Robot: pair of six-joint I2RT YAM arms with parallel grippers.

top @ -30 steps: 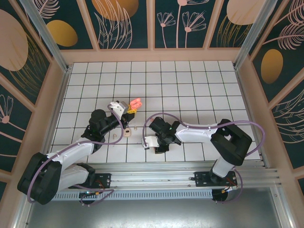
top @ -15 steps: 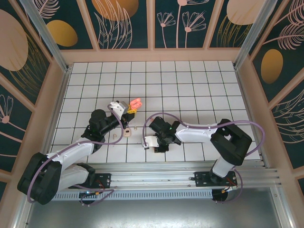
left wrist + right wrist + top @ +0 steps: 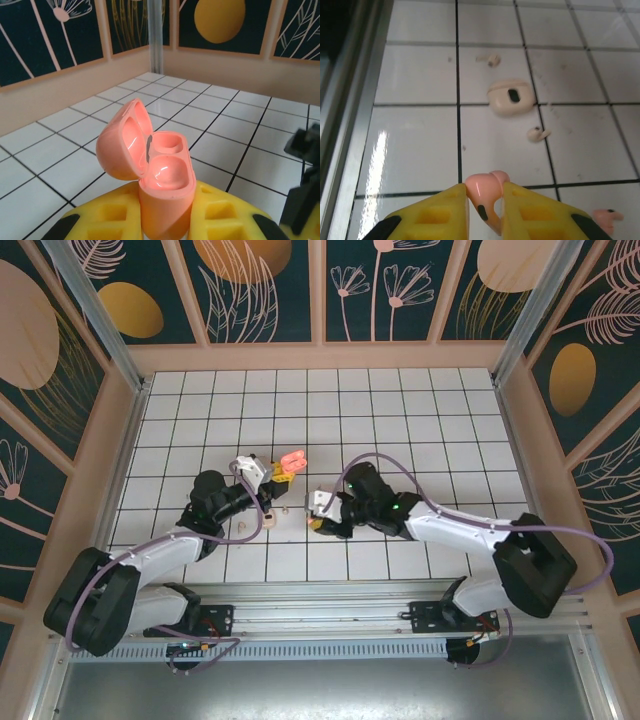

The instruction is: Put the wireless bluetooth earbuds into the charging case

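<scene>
Around the middle of the white tiled worktop (image 3: 400, 410), both grippers are closed on coral-pink parts.

The right gripper (image 3: 485, 199) has its yellow fingers nipped tight around a small stemmed coral-pink plastic earbud (image 3: 489, 187), held well above the tiles. The left gripper (image 3: 166, 212) clamps the base of a rounded coral-pink plastic charging case (image 3: 165, 175), upright, lid hinged open, its two glossy wells facing up. On the tiles beyond the right gripper sits a rounded cream-beige case (image 3: 511, 98) with two cream-beige earbuds (image 3: 488, 59), one past it and one nearer. A second coral-pink earbud (image 3: 608, 218) lies close by that gripper.
</scene>
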